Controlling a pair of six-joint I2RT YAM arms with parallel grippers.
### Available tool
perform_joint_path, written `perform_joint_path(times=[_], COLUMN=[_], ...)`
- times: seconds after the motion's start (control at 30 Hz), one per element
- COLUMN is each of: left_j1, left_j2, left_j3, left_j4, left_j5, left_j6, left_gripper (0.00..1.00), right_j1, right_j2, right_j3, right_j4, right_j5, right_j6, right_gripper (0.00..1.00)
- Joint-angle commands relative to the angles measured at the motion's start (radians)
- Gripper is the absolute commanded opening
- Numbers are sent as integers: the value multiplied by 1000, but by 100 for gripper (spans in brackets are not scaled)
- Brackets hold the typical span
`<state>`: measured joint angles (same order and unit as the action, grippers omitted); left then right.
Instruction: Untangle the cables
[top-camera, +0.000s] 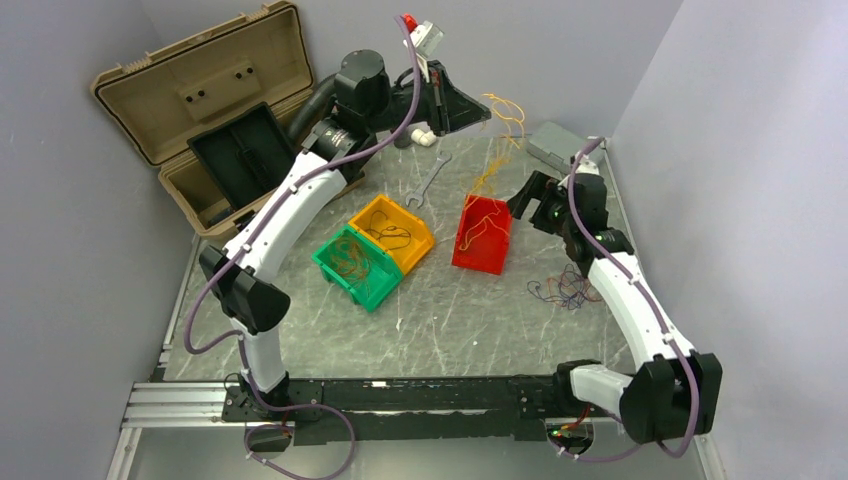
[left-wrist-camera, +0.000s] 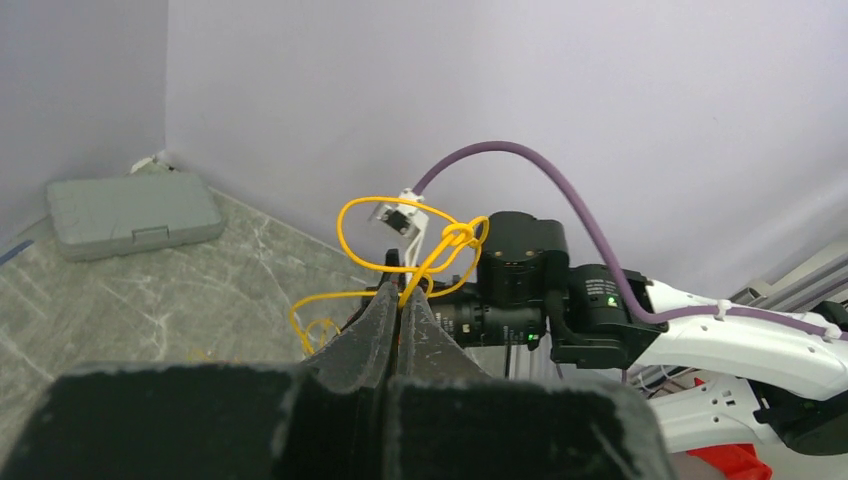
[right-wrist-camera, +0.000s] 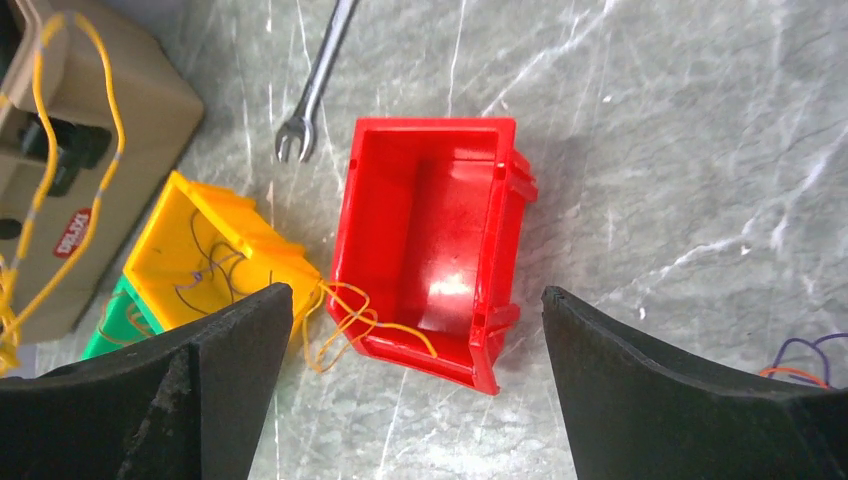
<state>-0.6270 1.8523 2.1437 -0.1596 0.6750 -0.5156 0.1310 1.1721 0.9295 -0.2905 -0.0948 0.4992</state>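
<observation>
The left tool (left-wrist-camera: 400, 305) clenches a knotted yellow cable (left-wrist-camera: 455, 238) held aloft, while the right tool (right-wrist-camera: 415, 292) hangs released wide above the red bin (right-wrist-camera: 430, 127).

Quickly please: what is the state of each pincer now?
Left pincer: closed on a yellow cable.
Right pincer: open, holding nothing.

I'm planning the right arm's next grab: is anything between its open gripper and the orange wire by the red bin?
Nothing visible. The right gripper hangs open above the red bin, and the orange wire loops across the bin's rim, uncovered.
</observation>
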Motion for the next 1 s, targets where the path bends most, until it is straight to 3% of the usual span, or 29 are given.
perform_joint_path(times=[0.0,0.2,0.33,0.5,0.63,0.97], left_j1=[13,29,28,21,17,-31], left_j2=[29,67,111,137,168,136], left_j3=[22,10,-17,-189,-223,-504], left_j4=[113,137,133,178,162,189], left_j5=[35,30,-1,-113,-140,-232], left_j6=[-43,-52,-21,66,118,141], left_gripper=[0,0,0,0,0,0], right_j1=[-26,-27,-27,-28,-28,-29], right_j2=[-68,-147,-192,-210,-218,-210], right_j3=[-30,-111,-192,-223,-238,-240], right_j4=[83,191,247,257,255,249], right_j5=[-5,-50,14,29,21,43], right_j6=[0,-54,-42,-37,-40,-45], right_gripper=[97,95,94,93,92,91])
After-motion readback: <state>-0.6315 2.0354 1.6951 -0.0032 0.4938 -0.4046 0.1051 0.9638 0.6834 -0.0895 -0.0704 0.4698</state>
